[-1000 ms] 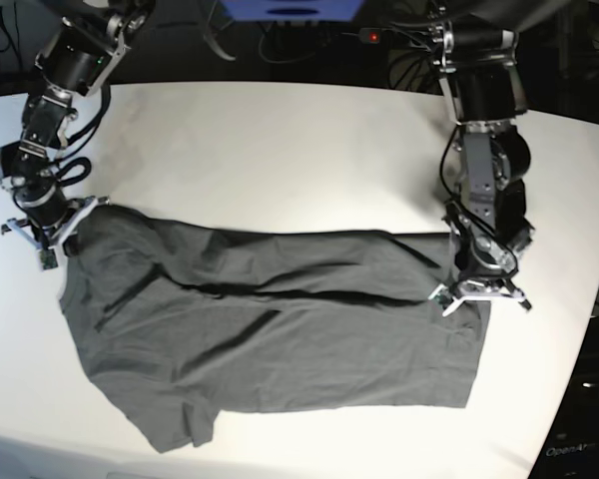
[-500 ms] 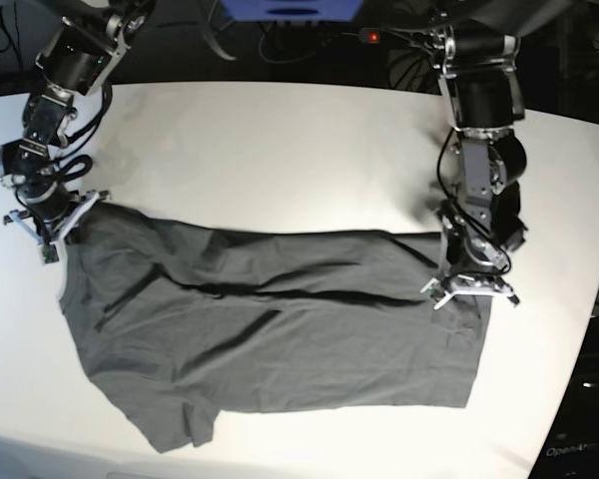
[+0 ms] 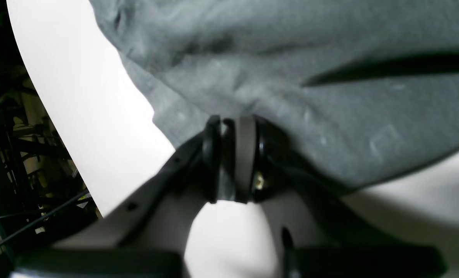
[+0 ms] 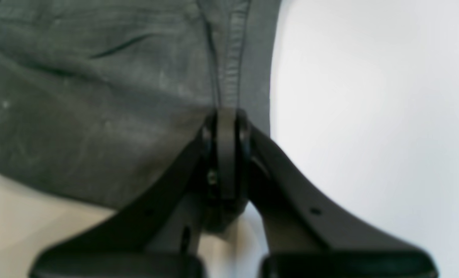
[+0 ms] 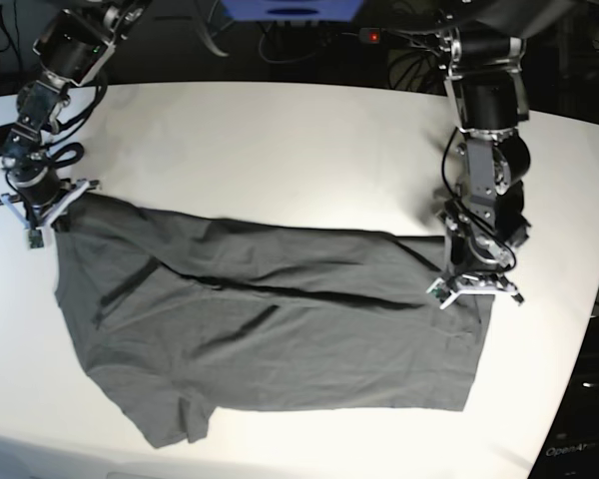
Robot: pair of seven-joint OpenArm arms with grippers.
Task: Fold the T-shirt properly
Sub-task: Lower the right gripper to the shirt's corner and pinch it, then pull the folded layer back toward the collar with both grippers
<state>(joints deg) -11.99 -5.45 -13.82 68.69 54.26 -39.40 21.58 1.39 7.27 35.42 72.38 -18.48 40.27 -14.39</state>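
The dark grey T-shirt (image 5: 270, 329) lies spread across the white table (image 5: 280, 150), wrinkled, with long creases across its middle. At the shirt's far left corner my right gripper (image 5: 42, 215) is shut on its edge. The right wrist view shows the jaws of the right gripper (image 4: 225, 114) pinched on a stitched hem of the T-shirt (image 4: 98, 96). My left gripper (image 5: 476, 289) is shut on the shirt's right edge. In the left wrist view the left gripper (image 3: 235, 123) clamps a fold of the T-shirt (image 3: 291, 58), which hangs slightly raised above the table.
The table's curved edge (image 3: 55, 127) runs close to the left gripper, with dark cables and frames beyond it. Equipment with a red light (image 5: 374, 37) stands behind the table's far edge. Bare white surface lies behind and in front of the shirt.
My right gripper has pulled the shirt's left corner to the left. The left gripper has shifted slightly back. The cloth between them now lies more stretched.
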